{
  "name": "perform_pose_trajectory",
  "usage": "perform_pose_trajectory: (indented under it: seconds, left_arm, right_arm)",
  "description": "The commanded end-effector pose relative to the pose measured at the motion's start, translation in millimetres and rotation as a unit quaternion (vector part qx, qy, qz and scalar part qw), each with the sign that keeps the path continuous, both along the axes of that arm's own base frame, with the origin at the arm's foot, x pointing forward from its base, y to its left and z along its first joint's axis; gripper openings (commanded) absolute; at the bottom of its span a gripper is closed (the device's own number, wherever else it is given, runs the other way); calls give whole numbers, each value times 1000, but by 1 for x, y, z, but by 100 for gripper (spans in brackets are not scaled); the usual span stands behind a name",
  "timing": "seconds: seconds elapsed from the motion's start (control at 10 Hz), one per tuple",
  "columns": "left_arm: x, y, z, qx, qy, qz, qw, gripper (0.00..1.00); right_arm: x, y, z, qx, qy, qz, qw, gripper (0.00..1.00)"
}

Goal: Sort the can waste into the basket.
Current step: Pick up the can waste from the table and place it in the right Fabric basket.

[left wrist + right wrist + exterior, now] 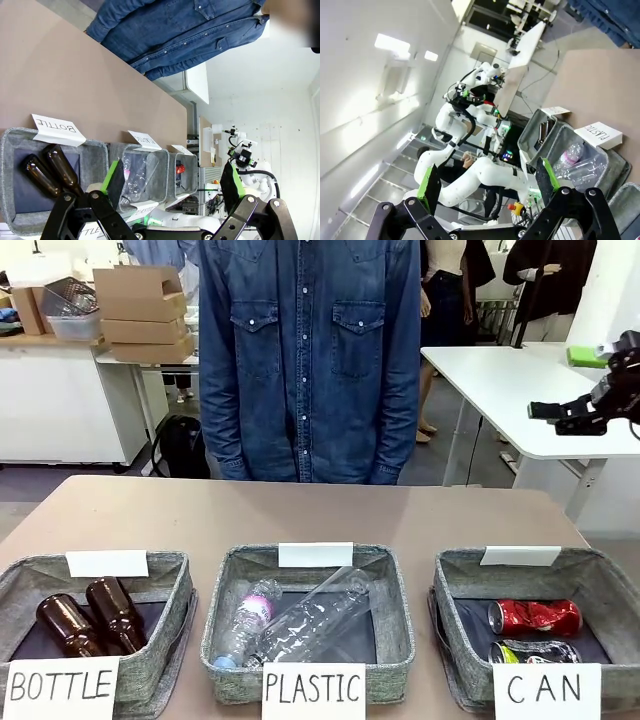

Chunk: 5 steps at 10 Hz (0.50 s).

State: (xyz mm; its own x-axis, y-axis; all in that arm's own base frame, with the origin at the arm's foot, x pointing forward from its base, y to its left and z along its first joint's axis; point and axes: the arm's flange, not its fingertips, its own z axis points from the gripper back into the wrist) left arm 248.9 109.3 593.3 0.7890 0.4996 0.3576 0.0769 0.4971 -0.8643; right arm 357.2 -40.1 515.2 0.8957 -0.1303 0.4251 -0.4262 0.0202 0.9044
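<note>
Both cans, dented red can (535,616) and Pepsi can (535,651), lie in CAN basket (458,580). Left gripper (172,182) and right gripper (485,182) fingers apart, empty. Judged sorted; keep arms clear of bench (300,515).
</note>
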Motion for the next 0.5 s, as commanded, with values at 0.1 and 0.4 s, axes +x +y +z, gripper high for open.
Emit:
perform_pose_trajectory:
  seconds: [0.1,0.4]
  left_arm:
    - [1,1,0,0,-10,-5,1000,100]
    - [1,1,0,0,-10,-5,1000,100]
  right_arm:
    - [0,-1,3,-11,-1,5,1000,100]
    - [0,-1,3,-11,-1,5,1000,100]
